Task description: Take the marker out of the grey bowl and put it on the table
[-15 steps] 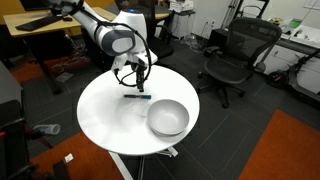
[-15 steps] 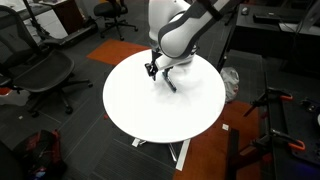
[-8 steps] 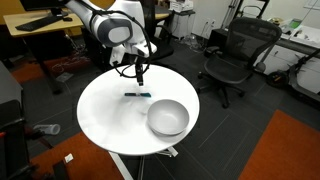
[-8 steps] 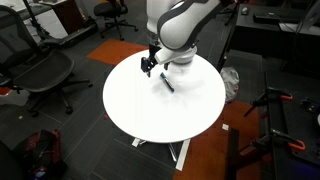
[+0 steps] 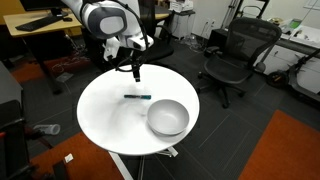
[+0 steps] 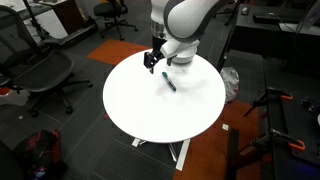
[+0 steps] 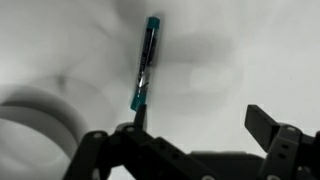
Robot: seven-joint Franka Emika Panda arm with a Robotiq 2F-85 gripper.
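The marker (image 5: 137, 97) lies on the table (image 5: 105, 125) near the apparently empty grey bowl (image 5: 168, 129); end effector (image 7: 197, 118) spread.

grey bowl (image 7: 35, 115) blurred, cut off at wrist view's left edge

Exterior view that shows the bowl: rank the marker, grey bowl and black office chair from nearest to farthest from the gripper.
1. The marker, lying on the table just below the gripper.
2. The grey bowl, on the table, toward the camera and right.
3. The black office chair, off the table, on the floor at far right.
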